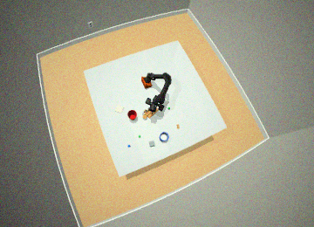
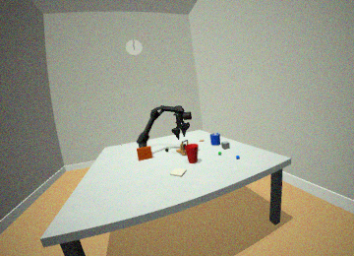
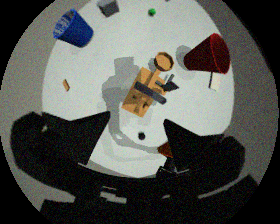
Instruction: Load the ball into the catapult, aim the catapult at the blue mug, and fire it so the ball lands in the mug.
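Note:
The wooden catapult point(image 3: 145, 92) point(image 1: 149, 113) point(image 2: 181, 150) stands on the white table, its round cup point(image 3: 164, 61) at the end nearest the red mug. No ball sits in the cup. The blue mug point(image 3: 74, 27) point(image 1: 164, 137) point(image 2: 215, 139) stands upright farther off, to one side of the catapult. My gripper point(image 3: 137, 117) point(image 1: 151, 106) point(image 2: 181, 132) is open and empty, hanging just above the catapult with one finger on each side. A small dark ball point(image 3: 141, 136) lies on the table below the fingertips.
A red mug point(image 3: 209, 55) point(image 1: 132, 115) point(image 2: 192, 153) stands close beside the catapult. An orange box point(image 2: 145, 153) stands by the arm's base.

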Tool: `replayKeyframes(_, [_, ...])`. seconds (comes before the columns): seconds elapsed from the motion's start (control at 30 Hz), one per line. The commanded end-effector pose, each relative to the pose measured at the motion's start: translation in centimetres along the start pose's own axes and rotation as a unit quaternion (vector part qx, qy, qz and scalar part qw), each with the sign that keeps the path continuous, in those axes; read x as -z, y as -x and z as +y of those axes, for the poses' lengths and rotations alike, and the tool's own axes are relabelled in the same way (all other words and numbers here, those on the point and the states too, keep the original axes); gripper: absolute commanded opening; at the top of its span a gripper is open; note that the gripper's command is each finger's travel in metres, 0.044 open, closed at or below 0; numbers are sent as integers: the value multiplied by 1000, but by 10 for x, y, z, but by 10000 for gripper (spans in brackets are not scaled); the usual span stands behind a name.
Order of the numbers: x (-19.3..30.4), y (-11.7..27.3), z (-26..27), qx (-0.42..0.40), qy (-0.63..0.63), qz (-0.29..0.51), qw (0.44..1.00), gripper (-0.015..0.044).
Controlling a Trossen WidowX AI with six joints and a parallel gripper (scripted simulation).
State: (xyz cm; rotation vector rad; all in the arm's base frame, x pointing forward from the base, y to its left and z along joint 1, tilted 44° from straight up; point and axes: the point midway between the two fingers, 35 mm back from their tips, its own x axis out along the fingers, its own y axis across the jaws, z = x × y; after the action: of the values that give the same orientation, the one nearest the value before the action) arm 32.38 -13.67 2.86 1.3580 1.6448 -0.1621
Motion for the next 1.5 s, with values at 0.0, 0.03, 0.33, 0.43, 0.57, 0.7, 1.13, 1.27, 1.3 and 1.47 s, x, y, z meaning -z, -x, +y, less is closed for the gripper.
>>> replayKeyframes(0.0, [0, 1, 0, -1, 57, -1, 998, 440])
replayKeyframes(0.03, [0, 1, 0, -1, 74, -1, 997, 440])
replayKeyframes(0.33, [0, 2, 0, -1, 228, -2, 974, 440])
replayKeyframes(0.43, [1, 2, 0, -1, 278, -2, 961, 440])
replayKeyframes(0.57, [1, 3, 0, -1, 344, -2, 939, 440])
replayKeyframes(0.7, [1, 3, 0, -1, 408, -2, 913, 440])
replayKeyframes(1.13, [1, 4, -1, 0, 601, -3, 800, 440])
replayKeyframes(1.27, [1, 5, -1, 0, 654, -3, 756, 440])
replayKeyframes(1.3, [1, 5, -1, 0, 667, -3, 745, 440])
replayKeyframes(1.47, [2, 5, -1, 0, 729, -4, 684, 440])
